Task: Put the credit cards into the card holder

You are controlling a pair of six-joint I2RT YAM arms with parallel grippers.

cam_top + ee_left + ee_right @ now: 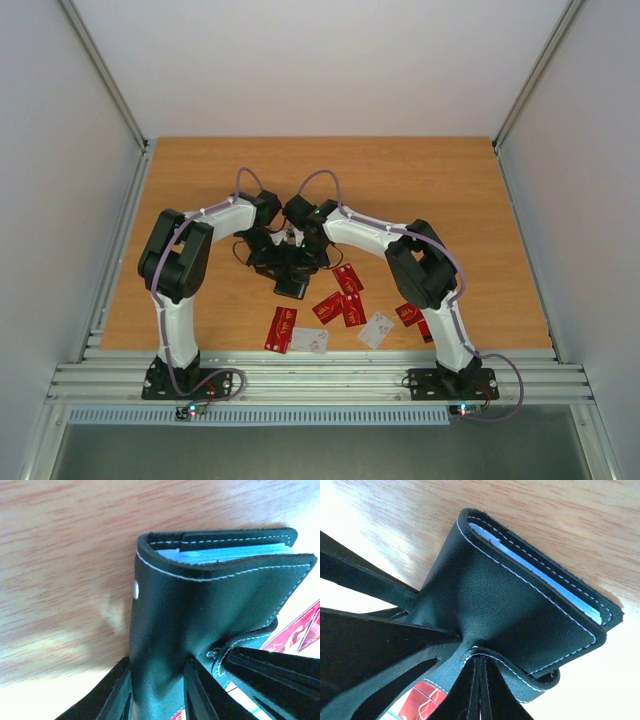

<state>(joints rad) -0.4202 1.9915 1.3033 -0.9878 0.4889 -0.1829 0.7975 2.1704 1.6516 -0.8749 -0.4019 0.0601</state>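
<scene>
Left gripper (160, 700): closed on the card holder (200, 610); its two fingers press the black cover from either side, near one end of the holder.
Right gripper (480, 692): fingers drawn fully together, pinching the holder's narrow stitched flap between them.
Card holder, position: held by both grippers at once over the middle of the table (430, 190), just below the two wrists in the top view; whether its lower edge touches the wood cannot be told.
Card holder, condition: folded, the black covers lying close together; pale blue-grey pockets (225, 555) show at the open edge between the white-stitched rims; a pale snap stud (135, 589) sits on the outer cover.
Cards (328, 307): lying flat on the table, scattered between the holder and the near edge, mostly to the right of the holder; most are red.
White cards (376, 329): two, lying among the red ones close to the near edge.
Left arm (180, 270) and right arm (430, 270): both bent inward, their wrists meeting above the holder.
</scene>
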